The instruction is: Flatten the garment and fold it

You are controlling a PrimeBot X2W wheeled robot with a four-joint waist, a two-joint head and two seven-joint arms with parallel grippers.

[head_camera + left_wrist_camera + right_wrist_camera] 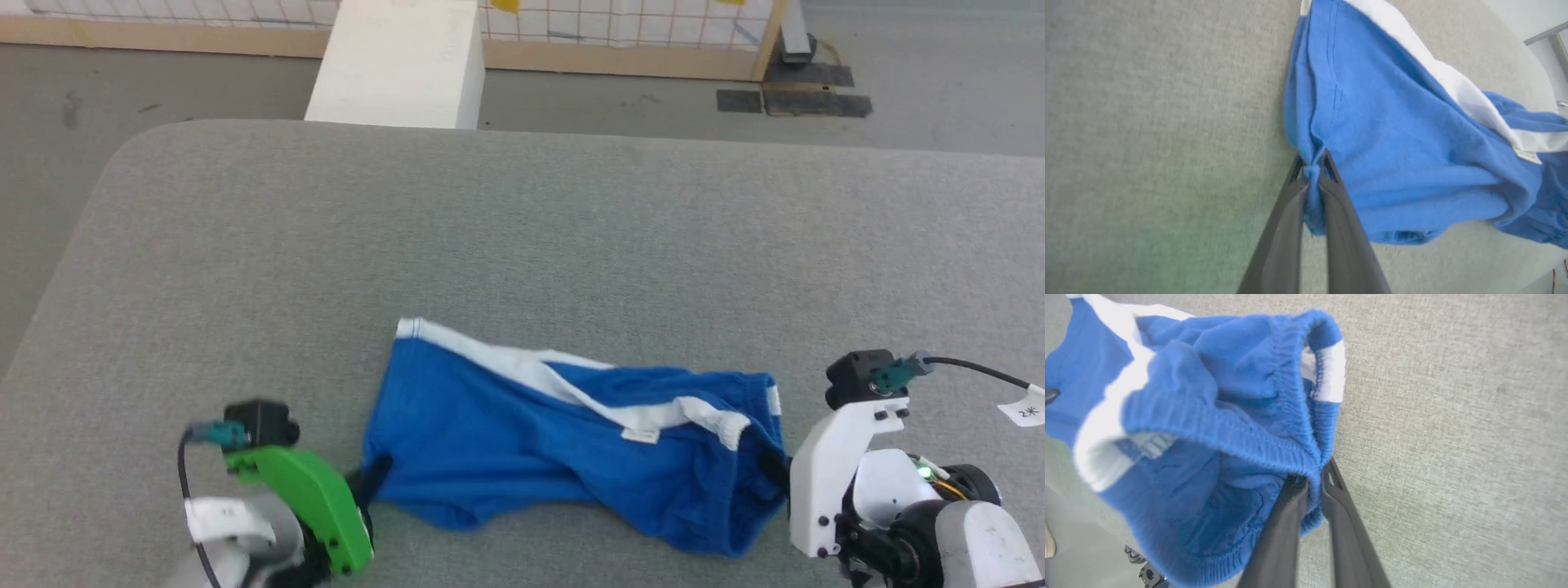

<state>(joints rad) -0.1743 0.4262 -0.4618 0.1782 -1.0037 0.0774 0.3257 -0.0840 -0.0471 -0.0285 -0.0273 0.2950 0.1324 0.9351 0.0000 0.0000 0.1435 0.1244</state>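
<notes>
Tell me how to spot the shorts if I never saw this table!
Find the wide grey table; on the robot's side of it, the left gripper and the right gripper face each other. Stretched between them, pinched at both ends, lies the garment. Unlike those dark-fingered grippers, it is soft and bright blue with white stripes.

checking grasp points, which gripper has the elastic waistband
The right gripper, shut on the gathered waistband of the garment; the left gripper pinches smooth fabric at the opposite end.

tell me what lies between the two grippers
The garment spans it, pinched at its ends by the left gripper and right gripper, seen in the head view.
</notes>
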